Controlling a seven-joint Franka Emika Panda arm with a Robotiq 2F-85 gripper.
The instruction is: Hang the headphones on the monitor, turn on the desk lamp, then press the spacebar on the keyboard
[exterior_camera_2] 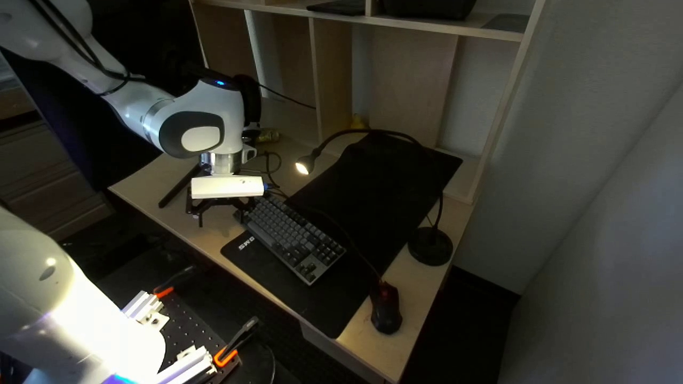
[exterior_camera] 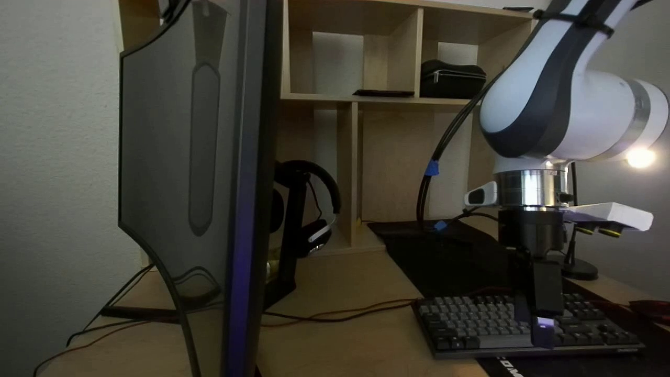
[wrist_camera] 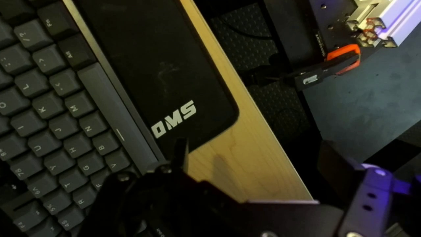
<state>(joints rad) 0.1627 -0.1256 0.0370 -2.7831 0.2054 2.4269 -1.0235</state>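
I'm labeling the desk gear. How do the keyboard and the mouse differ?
The keyboard is long, flat and covered in rows of gray keys; the mouse is much smaller, rounded and partly red. The keyboard lies mostly on the black desk mat, while the mouse sits mainly on the pale wooden desktop. Both are dark overall.

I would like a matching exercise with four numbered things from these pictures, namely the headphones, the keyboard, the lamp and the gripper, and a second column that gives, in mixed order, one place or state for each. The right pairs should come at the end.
Things:
1. Headphones
2. Keyboard
3. Lamp
4. Gripper

Place or state:
A. Lit
B. Open
C. On a black stand
D. Partly on a black mat

Pairs: 1-C, 2-D, 3-A, 4-B
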